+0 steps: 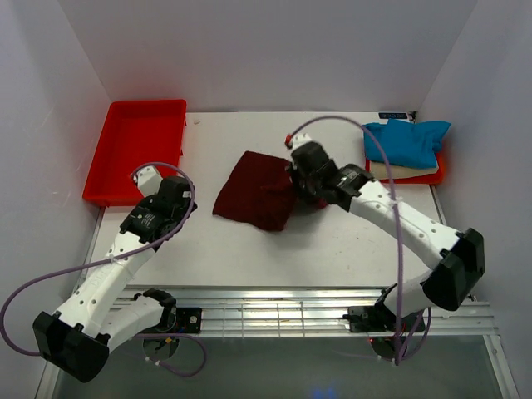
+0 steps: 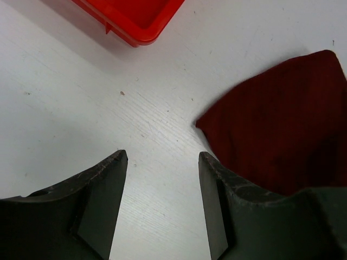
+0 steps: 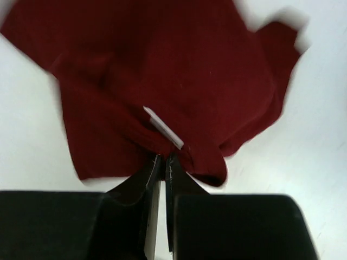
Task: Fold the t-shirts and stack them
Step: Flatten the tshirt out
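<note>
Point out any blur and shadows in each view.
Right wrist: motion blur smears the edges of the maroon t-shirt, though the right gripper looks sharp at its tips. Left wrist: crisp, with a soft shadow beside the red tray. Top external: even light, no glare on the table.
</note>
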{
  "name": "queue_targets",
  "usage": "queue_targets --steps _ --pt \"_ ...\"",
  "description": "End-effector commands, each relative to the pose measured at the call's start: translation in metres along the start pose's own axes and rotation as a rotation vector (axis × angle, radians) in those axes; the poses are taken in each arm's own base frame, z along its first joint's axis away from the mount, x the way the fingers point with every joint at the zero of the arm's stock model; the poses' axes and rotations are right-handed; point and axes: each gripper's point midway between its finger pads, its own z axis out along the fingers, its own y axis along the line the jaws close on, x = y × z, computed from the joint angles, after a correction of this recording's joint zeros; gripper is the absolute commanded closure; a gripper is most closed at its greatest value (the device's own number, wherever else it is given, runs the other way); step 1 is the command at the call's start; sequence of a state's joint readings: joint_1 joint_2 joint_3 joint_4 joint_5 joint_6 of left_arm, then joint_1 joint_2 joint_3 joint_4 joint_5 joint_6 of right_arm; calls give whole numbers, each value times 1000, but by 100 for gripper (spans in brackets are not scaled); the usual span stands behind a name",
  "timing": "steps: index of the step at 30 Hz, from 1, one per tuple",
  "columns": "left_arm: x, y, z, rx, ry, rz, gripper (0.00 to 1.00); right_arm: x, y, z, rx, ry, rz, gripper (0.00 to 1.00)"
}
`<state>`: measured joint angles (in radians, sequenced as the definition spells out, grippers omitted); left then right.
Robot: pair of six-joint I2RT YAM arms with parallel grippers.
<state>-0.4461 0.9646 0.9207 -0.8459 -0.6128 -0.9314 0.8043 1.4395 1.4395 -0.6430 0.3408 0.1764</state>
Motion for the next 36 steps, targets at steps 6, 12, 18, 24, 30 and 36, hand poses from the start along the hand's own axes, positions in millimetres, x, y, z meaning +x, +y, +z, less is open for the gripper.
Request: queue_targets --steps 6,12,18,24,30,36 --pt "20 -13 14 46 65 34 35 213 -21 -30 148 572 92 92" --pt "56 -55 42 171 192 128 36 220 -20 -59 145 674 101 89" --pt "56 -146 73 352 232 203 41 165 -26 -43 166 479 88 48" --pt "51 -221 116 418 222 326 41 135 -62 13 312 430 100 45" --pt "54 -274 160 426 234 367 39 112 -98 82 320 350 214 51" --pt "76 -300 176 485 314 334 39 108 -125 112 370 373 185 54"
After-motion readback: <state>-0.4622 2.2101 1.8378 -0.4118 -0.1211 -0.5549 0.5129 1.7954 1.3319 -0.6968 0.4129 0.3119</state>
